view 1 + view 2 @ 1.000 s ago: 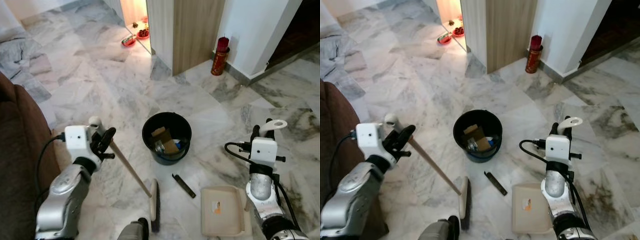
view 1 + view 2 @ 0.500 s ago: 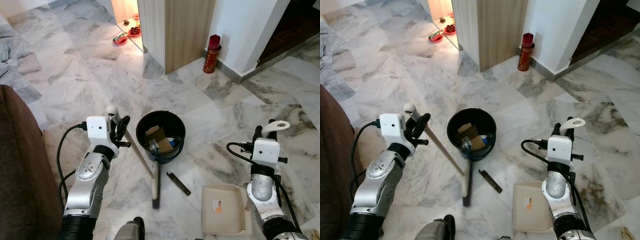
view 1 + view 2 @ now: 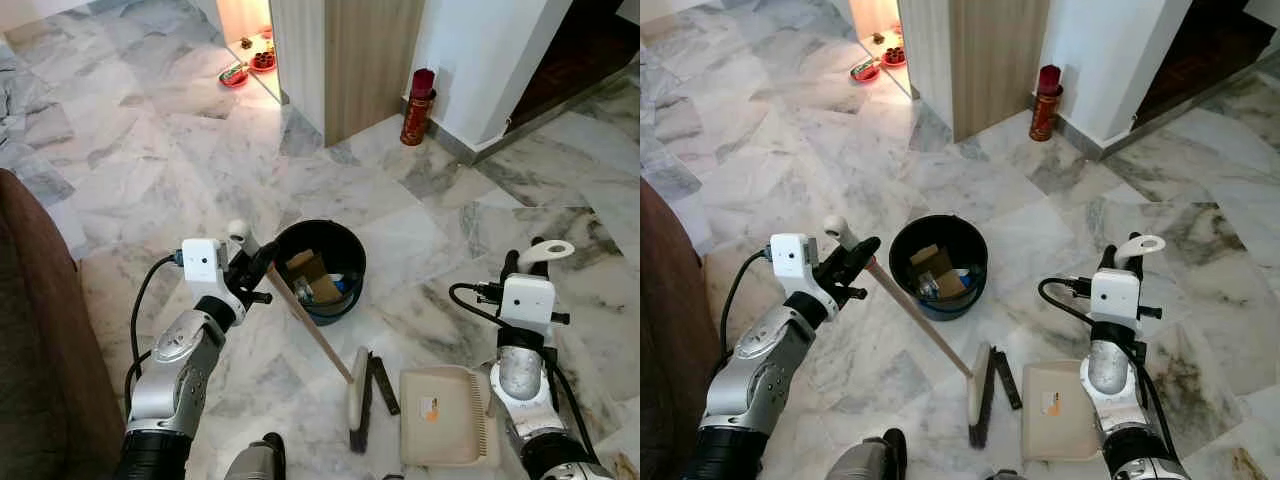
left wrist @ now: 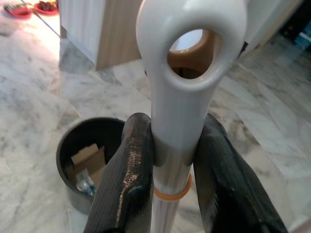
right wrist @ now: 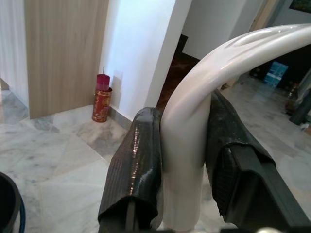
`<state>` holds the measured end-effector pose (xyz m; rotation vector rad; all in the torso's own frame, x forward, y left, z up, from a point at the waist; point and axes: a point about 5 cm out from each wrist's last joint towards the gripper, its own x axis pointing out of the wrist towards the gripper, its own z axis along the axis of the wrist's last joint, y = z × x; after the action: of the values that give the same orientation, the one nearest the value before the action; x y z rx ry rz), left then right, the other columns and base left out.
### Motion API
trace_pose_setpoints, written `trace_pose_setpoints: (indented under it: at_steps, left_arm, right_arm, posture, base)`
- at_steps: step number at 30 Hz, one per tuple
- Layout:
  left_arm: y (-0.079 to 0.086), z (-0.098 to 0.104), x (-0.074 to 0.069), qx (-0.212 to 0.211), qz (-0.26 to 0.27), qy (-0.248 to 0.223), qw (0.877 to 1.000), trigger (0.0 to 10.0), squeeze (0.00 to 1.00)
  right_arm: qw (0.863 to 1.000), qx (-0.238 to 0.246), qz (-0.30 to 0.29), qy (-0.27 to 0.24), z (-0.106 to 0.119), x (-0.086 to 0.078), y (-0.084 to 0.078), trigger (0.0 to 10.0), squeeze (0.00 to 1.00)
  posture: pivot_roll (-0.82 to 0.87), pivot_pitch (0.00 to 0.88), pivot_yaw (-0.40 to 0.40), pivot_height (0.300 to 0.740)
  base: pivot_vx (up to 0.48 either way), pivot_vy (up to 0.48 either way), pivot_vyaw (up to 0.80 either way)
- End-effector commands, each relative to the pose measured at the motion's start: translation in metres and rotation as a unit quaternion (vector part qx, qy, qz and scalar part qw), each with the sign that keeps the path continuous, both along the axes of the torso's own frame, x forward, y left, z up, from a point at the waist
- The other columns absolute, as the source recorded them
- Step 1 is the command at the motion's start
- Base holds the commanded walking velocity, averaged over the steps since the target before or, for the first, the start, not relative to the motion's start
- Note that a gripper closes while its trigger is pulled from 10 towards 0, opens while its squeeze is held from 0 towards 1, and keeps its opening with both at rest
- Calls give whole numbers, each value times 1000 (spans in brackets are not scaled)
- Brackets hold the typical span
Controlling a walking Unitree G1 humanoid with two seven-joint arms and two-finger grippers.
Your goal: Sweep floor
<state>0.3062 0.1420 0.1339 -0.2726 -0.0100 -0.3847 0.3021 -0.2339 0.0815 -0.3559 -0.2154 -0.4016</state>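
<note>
While clamped:
Left pincer (image 4: 172, 160): on broom (image 3: 310, 325) handle
Right pincer (image 5: 182, 160): on dustpan (image 3: 445, 415) handle
Broom head: beside dustpan

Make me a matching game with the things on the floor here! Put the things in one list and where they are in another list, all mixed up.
Things
1. broom
2. dustpan
3. black bucket
4. red canister

Places
A. standing by the white wall next to the wooden panel
B. flat on the marble floor, its handle held by the right gripper
C. holding cardboard and other rubbish, in the middle of the floor
D. its stick held by the left gripper, its head on the floor beside the dustpan

Right pairs: 1-D, 2-B, 3-C, 4-A
</note>
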Motion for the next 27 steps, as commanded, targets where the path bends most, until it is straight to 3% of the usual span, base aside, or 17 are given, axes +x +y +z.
trace_pose_setpoints:
  at_steps: [1,18,24,27]
  left_arm:
    - [0,2,-4,-9,-14,3,1000,10000,0]
    - [-1,4,-10,-108,-50,50,992,10000,0]
    - [7,13,-6,-146,-27,37,988,10000,0]
    - [18,24,-5,-120,11,8,993,10000,0]
  right_arm:
    - [1000,-3,0,25,-9,-4,1,10000,0]
    - [999,6,12,32,-13,-1,17,10000,0]
    - [999,8,14,34,-14,0,19,10000,0]
    - [999,9,14,36,-14,1,19,10000,0]
  posture:
    - [121,210,14,740]
    - [129,207,22,740]
    - [130,183,23,740]
    - [133,177,23,740]
  base:
    - [0,0,0]
    - [0,0,0]
    - [0,0,0]
    - [0,0,0]
